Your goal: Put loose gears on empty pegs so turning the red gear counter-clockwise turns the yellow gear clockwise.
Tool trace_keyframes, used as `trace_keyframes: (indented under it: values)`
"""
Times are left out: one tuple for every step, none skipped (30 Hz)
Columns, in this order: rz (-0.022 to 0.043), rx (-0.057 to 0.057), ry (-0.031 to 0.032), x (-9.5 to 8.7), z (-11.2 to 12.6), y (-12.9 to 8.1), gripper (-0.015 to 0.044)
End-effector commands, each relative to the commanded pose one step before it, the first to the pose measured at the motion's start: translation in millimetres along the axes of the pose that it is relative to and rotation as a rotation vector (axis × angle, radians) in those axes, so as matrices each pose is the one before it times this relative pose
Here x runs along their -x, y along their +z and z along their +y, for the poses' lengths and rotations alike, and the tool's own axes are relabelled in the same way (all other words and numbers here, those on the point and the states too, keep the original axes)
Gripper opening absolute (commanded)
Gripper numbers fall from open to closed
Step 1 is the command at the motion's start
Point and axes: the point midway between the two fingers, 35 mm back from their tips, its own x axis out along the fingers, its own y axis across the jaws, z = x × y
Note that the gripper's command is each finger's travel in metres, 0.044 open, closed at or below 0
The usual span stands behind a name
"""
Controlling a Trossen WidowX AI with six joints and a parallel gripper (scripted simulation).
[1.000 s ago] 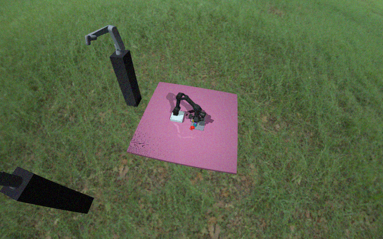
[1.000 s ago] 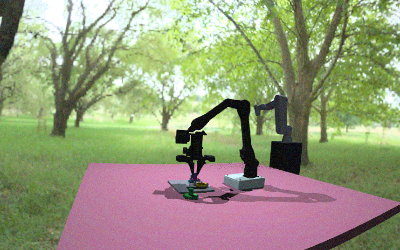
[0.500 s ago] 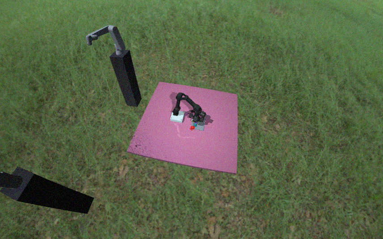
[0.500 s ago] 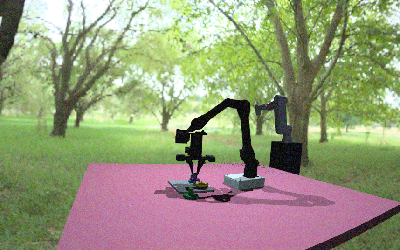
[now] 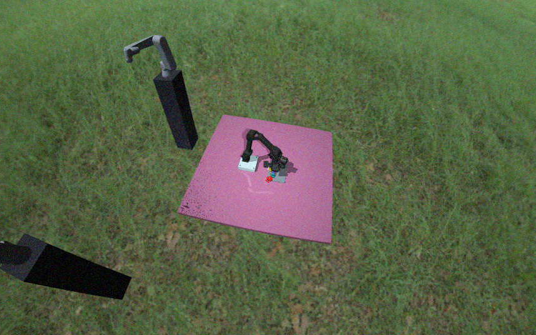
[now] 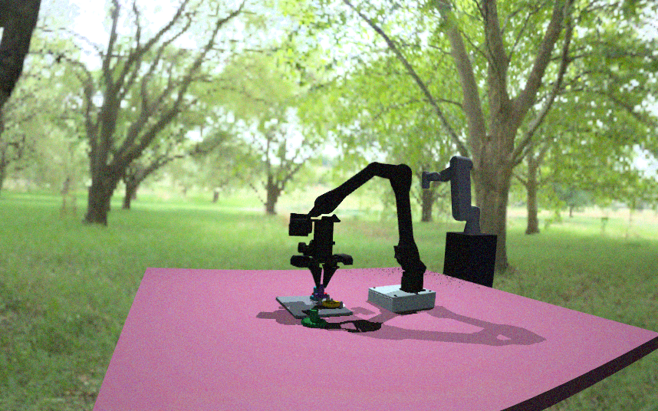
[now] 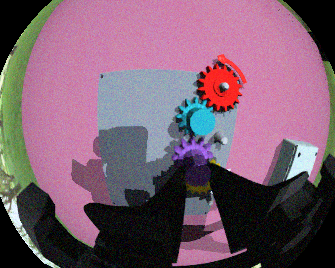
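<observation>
The grey board (image 5: 280, 180) (image 6: 291, 304) (image 7: 121, 100) carries the red gear (image 5: 268, 179) (image 7: 209, 91) at one edge. A cyan gear (image 5: 273, 175) (image 7: 202, 121) stands beside the red gear, their teeth close together. My gripper (image 6: 321, 287) (image 7: 196, 169) is shut on the purple gear (image 7: 193, 146), over the board beside the cyan gear. I cannot tell whether the purple gear sits flat. The yellow gear (image 6: 331, 304) (image 7: 199, 190) is partly hidden by the fingers and the purple gear in the wrist view. A green gear (image 6: 314, 322) stands on the table by the board.
A bare peg (image 7: 220, 138) stands on the board beside the cyan and purple gears. The red arrow (image 7: 235, 68) curves beside the red gear. The arm's pale base (image 5: 248, 164) (image 6: 400, 300) (image 7: 301, 159) stands on the pink table (image 5: 295, 212) (image 6: 250, 367).
</observation>
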Motion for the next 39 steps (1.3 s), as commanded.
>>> trace_keyframes:
  values:
    - [-0.00310, 0.0866, 0.00323, 3.31, 2.38, 0.96, 0.0000]
    - [0.00002, -0.0042, 0.00001, 0.02, 0.13, -0.25, 0.0000]
    - [0.00003, -0.0061, 0.00001, 0.01, 0.08, -0.27, 0.0000]
    - [0.00003, -0.0095, 0.00000, 0.01, 0.02, -0.33, 0.0000]
    - [0.00004, -0.0143, -0.00001, 0.00, -0.06, -0.40, 0.0000]
    - [0.00003, -0.0152, -0.00001, 0.00, -0.13, -0.33, 0.0000]
    - [0.00003, -0.0178, -0.00002, 0.00, -0.21, -0.29, 0.0000]
    - [0.00002, -0.0216, -0.00003, 0.00, -0.29, -0.24, 0.0000]
    - [0.00002, -0.0261, -0.00004, 0.00, -0.37, -0.17, 0.0000]
    - [0.00000, -0.0294, -0.00004, -0.43, -0.41, -0.05, 0.0000]
    - [-0.00001, -0.0257, -0.00004, -0.62, -0.33, 0.06, 0.0000]
    - [-0.00001, -0.0259, -0.00003, -0.79, -0.28, 0.16, 0.0000]
    - [-0.00002, -0.0270, -0.00003, -0.94, -0.23, 0.24, 0.0000]
    - [-0.00003, -0.0281, -0.00002, -1.07, -0.15, 0.31, 0.0000]
    - [-0.00003, -0.0287, -0.00002, -1.18, -0.06, 0.35, 0.0000]
    - [-0.00003, -0.0287, -0.00001, -1.26, 0.04, 0.36, 0.0000]
    - [-0.00003, -0.0281, 0.00000, -1.32, 0.14, 0.34, 0.0000]
    - [-0.00003, -0.0270, 0.00001, -1.37, 0.24, 0.29, 0.0000]
    - [-0.00002, -0.0254, 0.00001, -1.41, 0.31, 0.21, 0.0000]
    - [-0.00001, -0.0233, 0.00002, -1.43, 0.35, 0.11, 0.0000]
    - [0.00000, -0.0207, 0.00002, -1.45, 0.37, 0.01, 0.0000]
    - [0.00001, -0.0178, 0.00002, -1.46, 0.35, -0.10, 0.0000]
    - [0.00001, -0.0147, 0.00001, -1.44, 0.31, -0.19, 0.0000]
    - [0.00003, -0.0143, 0.00001, -1.40, 0.30, -0.34, 0.0000]
    - [0.00002, -0.0040, 0.00001, 1.00, 0.09, -0.18, 0.0000]
    - [0.00003, -0.0035, 0.00001, 1.19, 0.06, -0.32, 0.0000]
    - [0.00005, -0.0007, 0.00000, 1.31, -0.05, -0.50, 0.0000]
    - [0.00004, 0.0043, -0.00001, 0.79, -0.18, -0.44, 0.0000]
    - [0.00002, 0.0063, -0.00001, 0.28, -0.20, -0.24, 0.0000]
    - [0.00002, 0.0098, -0.00002, 0.14, -0.27, -0.19, 0.0000]
    - [0.00001, 0.0113, -0.00002, 0.09, -0.28, -0.10, 0.0000]
    - [0.00000, 0.0147, -0.00002, 0.06, -0.32, -0.03, 0.0000]
    - [0.00000, 0.0155, -0.00002, 0.04, -0.29, 0.04, 0.0000]
    - [-0.00001, 0.0183, -0.00002, 0.03, -0.29, 0.10, 0.0000]
    - [-0.00002, 0.0226, -0.00002, 0.02, -0.29, 0.18, 0.0000]
    - [-0.00002, 0.0233, -0.00001, 0.01, -0.23, 0.23, 0.0000]
    - [-0.00003, 0.0250, -0.00001, 0.01, -0.18, 0.27, 0.0000]
    - [-0.00003, 0.0269, 0.00000, 0.00, -0.12, 0.31, 0.0000]
    - [-0.00003, 0.0280, 0.00000, -0.02, -0.05, 0.32, 0.0000]
